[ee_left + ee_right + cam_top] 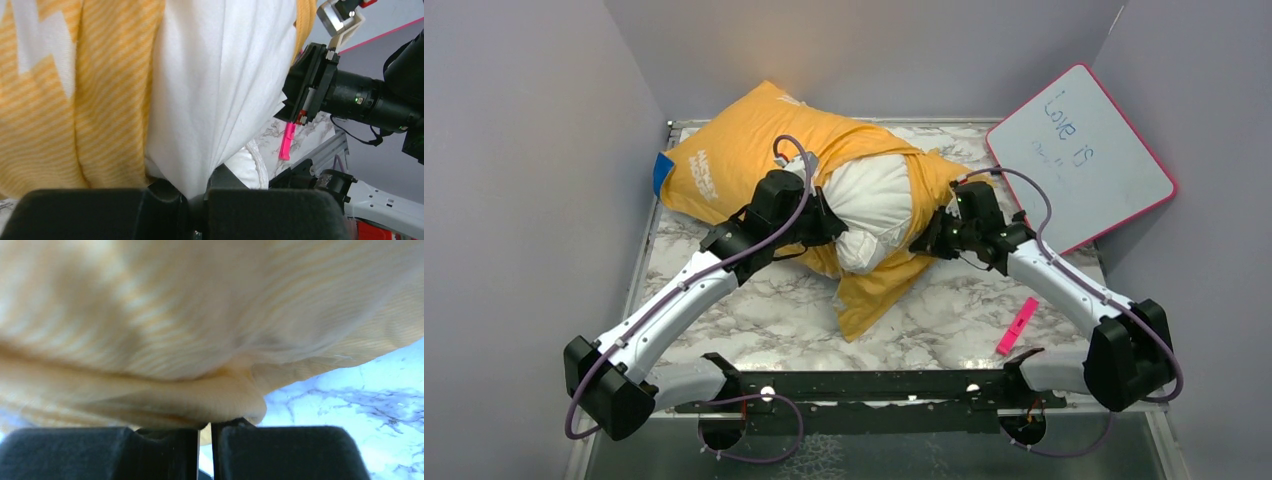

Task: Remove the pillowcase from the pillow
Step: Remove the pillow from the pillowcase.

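- My left end effector (pixel 197 195) is pinched tight on the white pillow (pixel 876 198).
- My right end effector (pixel 204 429) is slightly open by the orange pillowcase (pixel 734 160).
- The pillow bulges partway out of the pillowcase, at the back of the counter (pixel 754 310).

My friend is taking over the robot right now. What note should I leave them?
Left claw: shut on the white pillow, pinching its fabric.
Right claw: slightly open by a fold of the orange pillowcase.
Done: the pillow's near end bulges out of the pillowcase.
Left: the far part is covered, so the two need pulling apart.
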`<state>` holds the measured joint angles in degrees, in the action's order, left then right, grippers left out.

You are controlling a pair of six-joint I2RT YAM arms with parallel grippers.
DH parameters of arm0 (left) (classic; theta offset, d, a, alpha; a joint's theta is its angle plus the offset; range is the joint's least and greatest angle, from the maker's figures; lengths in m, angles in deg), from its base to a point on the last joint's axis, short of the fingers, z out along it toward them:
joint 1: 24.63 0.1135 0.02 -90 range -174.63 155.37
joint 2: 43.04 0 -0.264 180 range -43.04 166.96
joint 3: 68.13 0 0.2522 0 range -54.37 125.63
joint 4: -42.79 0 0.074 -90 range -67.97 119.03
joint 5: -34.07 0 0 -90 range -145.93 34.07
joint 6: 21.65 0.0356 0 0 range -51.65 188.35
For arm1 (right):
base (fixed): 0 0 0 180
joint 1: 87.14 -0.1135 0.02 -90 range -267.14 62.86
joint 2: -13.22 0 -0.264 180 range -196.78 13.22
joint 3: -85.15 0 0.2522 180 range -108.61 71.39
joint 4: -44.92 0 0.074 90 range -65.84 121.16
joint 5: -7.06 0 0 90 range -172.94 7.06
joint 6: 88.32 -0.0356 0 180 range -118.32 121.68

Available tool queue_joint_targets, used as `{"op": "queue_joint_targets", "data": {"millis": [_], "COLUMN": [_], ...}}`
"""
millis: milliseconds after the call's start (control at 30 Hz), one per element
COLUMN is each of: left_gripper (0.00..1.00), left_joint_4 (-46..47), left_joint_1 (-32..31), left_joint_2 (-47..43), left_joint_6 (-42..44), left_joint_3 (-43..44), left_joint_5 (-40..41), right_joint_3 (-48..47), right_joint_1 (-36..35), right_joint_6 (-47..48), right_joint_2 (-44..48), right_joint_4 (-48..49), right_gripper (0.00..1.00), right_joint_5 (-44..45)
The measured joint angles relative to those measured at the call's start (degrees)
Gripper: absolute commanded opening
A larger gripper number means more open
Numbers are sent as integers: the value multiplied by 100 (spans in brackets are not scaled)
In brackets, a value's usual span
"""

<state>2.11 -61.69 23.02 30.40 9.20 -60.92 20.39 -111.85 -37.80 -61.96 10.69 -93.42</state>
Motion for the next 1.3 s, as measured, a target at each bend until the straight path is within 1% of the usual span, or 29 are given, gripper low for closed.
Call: {"op": "queue_joint_targets", "data": {"millis": [67, 133, 233, 300, 400, 533, 600, 733, 900, 933, 1000, 1033, 1167, 1267, 1300], "left_gripper": [0, 0, 0, 0, 0, 0, 0, 0, 0, 0, 0, 0, 0, 0, 0], "left_joint_4": [111, 234, 442, 577, 800, 979, 1034, 1051, 1012, 992, 984, 973, 960, 938, 894], "left_joint_1": [-2, -2, -2, -2, -2, -9, -15, -74, -101, -101, -103, -107, -201, -306, -337], "left_joint_2": [0, 9, 140, 291, 542, 750, 817, 940, 960, 960, 960, 962, 975, 994, 1010], "left_joint_6": [-105, -212, -348, -382, -431, -483, -511, -546, -546, -546, -549, -553, -581, -599, -601], "left_joint_3": [-85, -184, -258, -254, -208, -76, -7, 166, 358, 422, 498, 531, 627, 660, 697], "left_joint_5": [-57, -157, -358, -470, -612, -737, -772, -791, -785, -785, -787, -787, -785, -787, -785], "right_joint_3": [264, 732, 1698, 2258, 2745, 2785, 2815, 3040, 3106, 3106, 3152, 3211, 3381, 3298, 3272], "right_joint_1": [48, 83, 105, 101, -22, -302, -422, -538, -546, -575, -660, -704, -833, -870, -874], "right_joint_6": [55, -20, -378, -671, -964, -1099, -1110, -1080, -1093, -1108, -1145, -1165, -1110, -1137, -1156], "right_joint_2": [205, 525, 1137, 1517, 2004, 2435, 2590, 2726, 2306, 2177, 2000, 1976, 1880, 1421, 1333], "right_joint_4": [122, 385, 1003, 1401, 1888, 2511, 2830, 3340, 3738, 3823, 4030, 4151, 4664, 5051, 5084], "right_gripper": [37, 50, 65, 71, 73, 76, 77, 77, 79, 83, 88, 88, 89, 88, 85], "right_joint_5": [-516, -1080, -1849, -2205, -2527, -2577, -2485, -2026, -1805, -1794, -1687, -1602, -1241, -973, -946]}}
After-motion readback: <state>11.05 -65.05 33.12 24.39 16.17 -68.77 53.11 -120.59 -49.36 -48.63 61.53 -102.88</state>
